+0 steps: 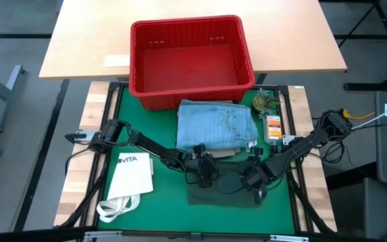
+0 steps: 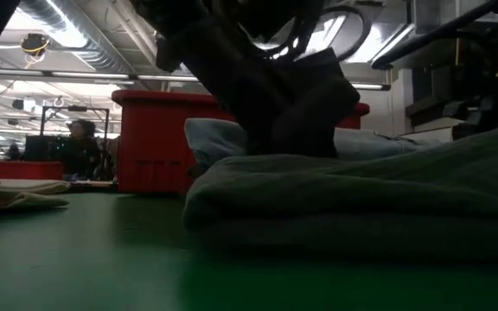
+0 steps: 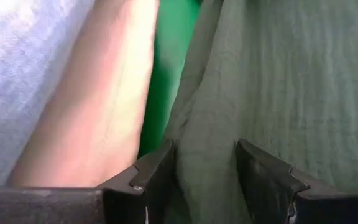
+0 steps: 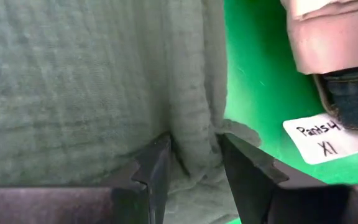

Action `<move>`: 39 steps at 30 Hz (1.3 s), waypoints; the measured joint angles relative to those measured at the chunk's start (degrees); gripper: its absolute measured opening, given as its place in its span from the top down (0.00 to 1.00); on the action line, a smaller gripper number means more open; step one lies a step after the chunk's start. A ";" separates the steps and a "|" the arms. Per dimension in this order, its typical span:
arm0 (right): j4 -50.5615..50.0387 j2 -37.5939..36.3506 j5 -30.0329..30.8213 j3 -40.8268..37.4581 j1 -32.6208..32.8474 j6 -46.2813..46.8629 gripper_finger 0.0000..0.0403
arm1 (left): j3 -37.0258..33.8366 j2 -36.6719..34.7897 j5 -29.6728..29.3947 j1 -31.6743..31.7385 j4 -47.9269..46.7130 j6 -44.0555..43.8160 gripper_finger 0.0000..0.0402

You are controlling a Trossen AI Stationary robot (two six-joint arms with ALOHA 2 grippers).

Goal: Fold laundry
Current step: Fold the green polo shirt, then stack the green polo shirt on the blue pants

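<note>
A dark green-grey garment (image 1: 224, 191) lies folded flat on the green mat (image 1: 160, 202) near the front edge. My left gripper (image 1: 203, 173) is shut on its far left corner. My right gripper (image 1: 252, 180) is shut on its far right corner. Just beyond it sits a stack with a folded light blue piece (image 1: 217, 124) on top, a beige piece (image 1: 222, 154) under that, and dark navy jeans (image 4: 353, 99) at the bottom. In the low view the green-grey garment (image 2: 361, 199) fills the foreground, with a dark arm above it. My left gripper pinches a raised fold (image 3: 207, 162) of the green-grey garment's far left edge between its two fingers. It comes slanting down from the table's left. The garment lies on the mat. My right gripper pinches a bunched fold (image 4: 194, 149) at the garment's far right edge between its two fingers. It points steeply down. The cloth around the fold rests on the mat.
A red basket (image 1: 140, 60) stands at the far side behind the stack. A white tote bag (image 1: 130, 181) lies on the mat at the near left. Small packets (image 1: 273, 126) sit at the right edge. A white tag (image 4: 319, 138) lies by the jeans.
</note>
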 joint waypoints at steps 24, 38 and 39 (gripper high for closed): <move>-6.75 0.00 4.27 19.22 3.73 -3.48 0.64 | -0.04 -10.31 6.17 -6.53 0.10 -0.09 0.58; 4.76 9.52 4.99 17.99 11.79 -3.16 0.64 | -0.05 -7.38 6.52 -13.75 -0.39 -0.16 0.58; 4.80 10.37 4.28 17.97 12.12 -3.11 0.64 | -0.05 -6.73 6.28 -14.06 -0.32 -0.31 0.58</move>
